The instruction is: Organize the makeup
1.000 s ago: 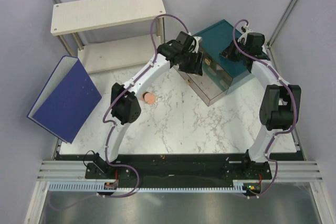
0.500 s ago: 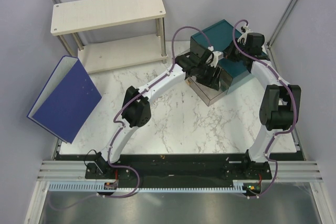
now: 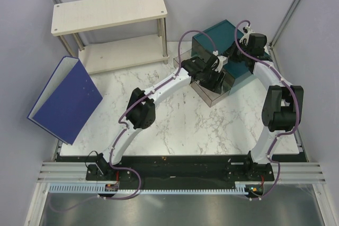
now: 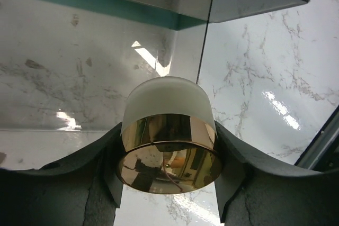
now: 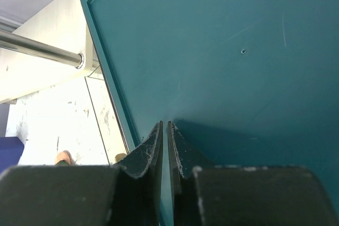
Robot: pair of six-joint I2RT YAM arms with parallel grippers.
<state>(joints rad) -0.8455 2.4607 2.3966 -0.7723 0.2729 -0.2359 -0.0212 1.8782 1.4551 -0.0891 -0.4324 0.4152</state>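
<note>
My left gripper (image 3: 213,74) is shut on a gold-rimmed round tin (image 4: 168,130) with a frosted white body, gripped at its gold band between both fingers. It holds the tin over the open clear drawer (image 3: 213,97) of the teal drawer box (image 3: 216,34); the drawer's clear walls (image 4: 209,30) show in the left wrist view. My right gripper (image 3: 233,51) is shut and empty, its tips (image 5: 164,128) against the box's teal top (image 5: 238,51). A peach-pink compact (image 5: 63,157) lies on the table beyond the box. The other makeup is out of view.
A white two-tier shelf (image 3: 108,11) stands at the back left. A blue binder (image 3: 66,99) leans at the left edge of the marble table (image 3: 175,130). A small pale item (image 5: 121,157) peeks beside the right fingers.
My left arm has swung right with the tin to over the open drawer. The peach compact seen on the table earlier is now hidden under that arm. The right arm has not moved.
</note>
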